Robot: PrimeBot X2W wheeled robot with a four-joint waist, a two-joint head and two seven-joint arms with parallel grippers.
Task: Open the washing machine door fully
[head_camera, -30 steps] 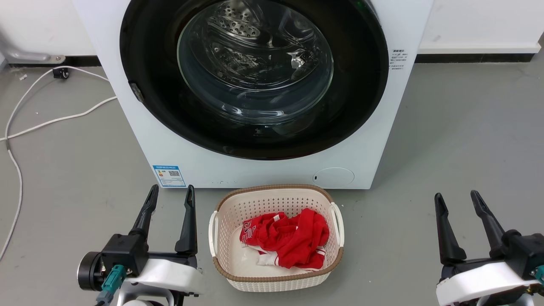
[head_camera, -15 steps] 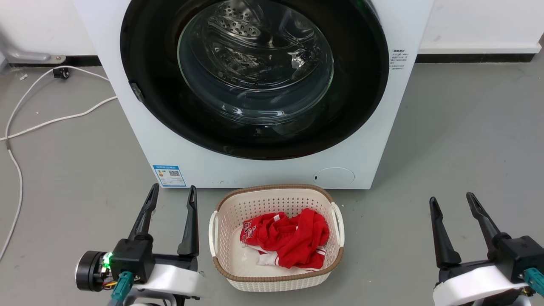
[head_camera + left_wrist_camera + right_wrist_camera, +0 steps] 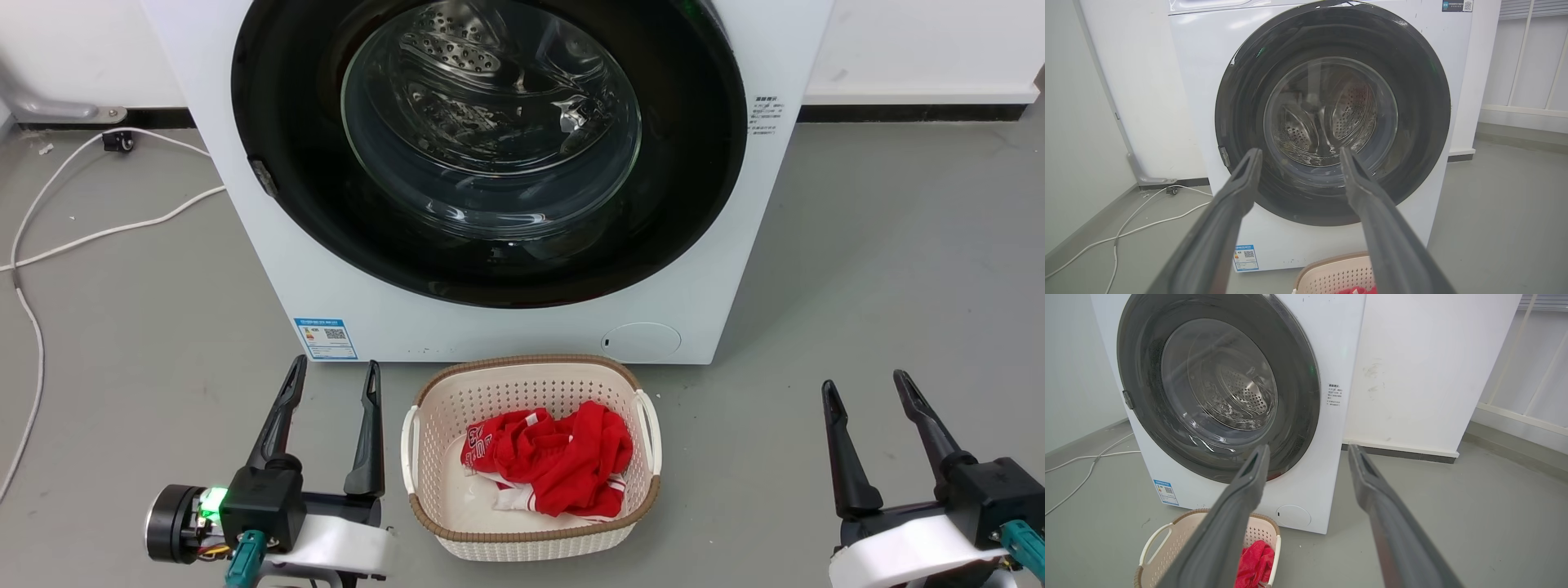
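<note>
Smooth grey floor [image 3: 898, 245]; white wall [image 3: 1412, 355] behind the washing machine [image 3: 506, 335], a white box. The washing machine door [image 3: 277, 122] is closed, flush on the machine's front: a glossy black disc nearly as wide as the machine, facing out over the floor. It is round, so it has no long axis. Bulging clear glass window [image 3: 490, 131] at its centre. Cream perforated basket [image 3: 531, 539] with a brown rim sits just in front of the machine. Left gripper [image 3: 335, 363] and right gripper [image 3: 864, 380] are low in front of the machine, flanking the basket, fingers spread, holding nothing. Crumpled red cloth [image 3: 563, 457] lies in the basket. White cable [image 3: 98, 233] lies left of the machine.
</note>
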